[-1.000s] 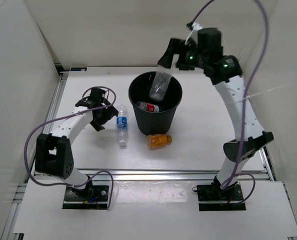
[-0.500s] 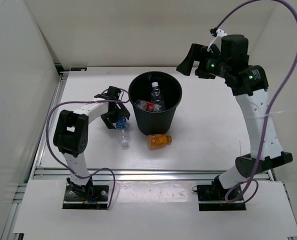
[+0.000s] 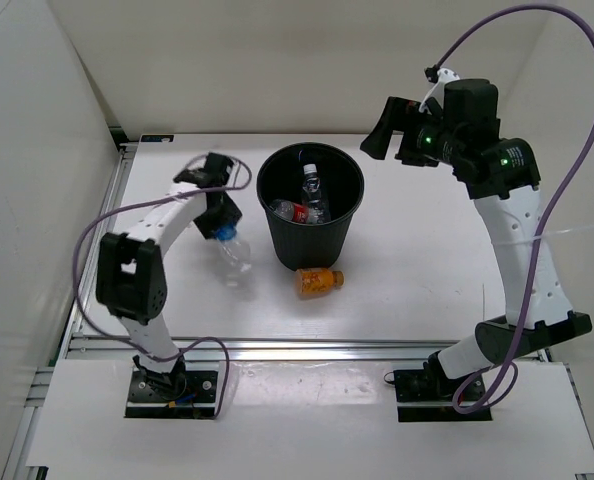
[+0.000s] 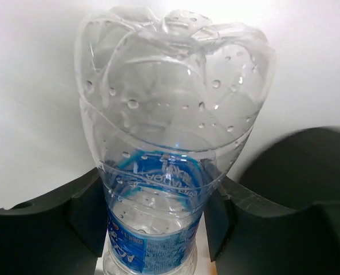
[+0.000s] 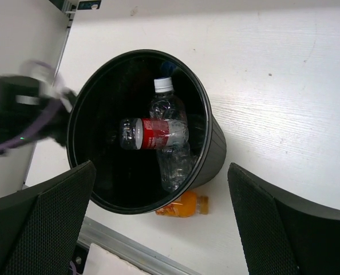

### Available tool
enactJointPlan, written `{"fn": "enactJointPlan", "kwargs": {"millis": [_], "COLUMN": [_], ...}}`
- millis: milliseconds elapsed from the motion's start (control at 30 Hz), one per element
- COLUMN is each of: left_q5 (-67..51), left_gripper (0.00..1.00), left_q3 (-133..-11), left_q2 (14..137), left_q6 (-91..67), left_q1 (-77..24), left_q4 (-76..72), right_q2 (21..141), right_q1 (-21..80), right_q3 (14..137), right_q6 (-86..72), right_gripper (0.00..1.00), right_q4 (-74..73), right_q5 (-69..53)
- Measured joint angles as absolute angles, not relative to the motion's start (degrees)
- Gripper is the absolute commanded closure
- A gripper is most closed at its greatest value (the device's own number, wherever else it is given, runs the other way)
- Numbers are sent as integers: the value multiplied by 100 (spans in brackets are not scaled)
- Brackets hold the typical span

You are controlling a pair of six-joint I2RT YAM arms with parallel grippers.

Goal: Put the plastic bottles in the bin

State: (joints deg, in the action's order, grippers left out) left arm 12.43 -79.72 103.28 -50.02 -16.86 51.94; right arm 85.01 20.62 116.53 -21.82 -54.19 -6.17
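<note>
- Top external: the left gripper (image 3: 221,226) clasps the blue-label bottle (image 3: 234,252) just left of the bin (image 3: 312,250). The orange bottle (image 3: 318,282) lies just in front of the bin. The right gripper (image 3: 389,135) hangs high, off the bin's far right.
- Left wrist: both fingers (image 4: 87,215) press the blue-label bottle's sides.
- Right wrist: jaws spread wide, empty. The red-label bottle (image 5: 154,133) and a clear bottle (image 5: 171,160) lie inside the bin.

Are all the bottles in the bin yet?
Not yet. Done: at least two lie in the bin, a red-labelled bottle and a white-capped clear bottle. In hand: the left end effector is shut on the blue-labelled bottle, left of the bin. Left: dropping that one in, then the orange bottle lying beside the bin. The right end effector is open, holding nothing.
</note>
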Motion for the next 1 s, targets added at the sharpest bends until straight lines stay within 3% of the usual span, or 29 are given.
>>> {"fn": "enactJointPlan", "kwargs": {"millis": [300,567,633,733,1000], "left_q5": [2349,2838,2856,2895,3741], "left_gripper": [40,37,29,0,0], "left_q3": [-10425,-12462,-12519,-12265,-11083], "left_q2": [8499,10018,10440,10744,9476], "left_q6": [-4740,-3736,-3511,-3253,-3059], "left_q1": [-1796,-3177,-3516,-3918,-4193], "left_q4": [4921,4405,4324,4344,4692], "right_q2": [8565,8748,8748,8748,8525], "right_q1": [2062,2062,2056,2001,1553], "right_q3": [11507,11509,11509,11507,11000], "right_q6": [-2198,-2204,-2202,-2209,-2327], "right_gripper": [0,0,0,0,0], "right_q4": [-5437,-5437,-5437,-5437,-5441], "right_q5": [-445,-464,-462,-464,-462]}}
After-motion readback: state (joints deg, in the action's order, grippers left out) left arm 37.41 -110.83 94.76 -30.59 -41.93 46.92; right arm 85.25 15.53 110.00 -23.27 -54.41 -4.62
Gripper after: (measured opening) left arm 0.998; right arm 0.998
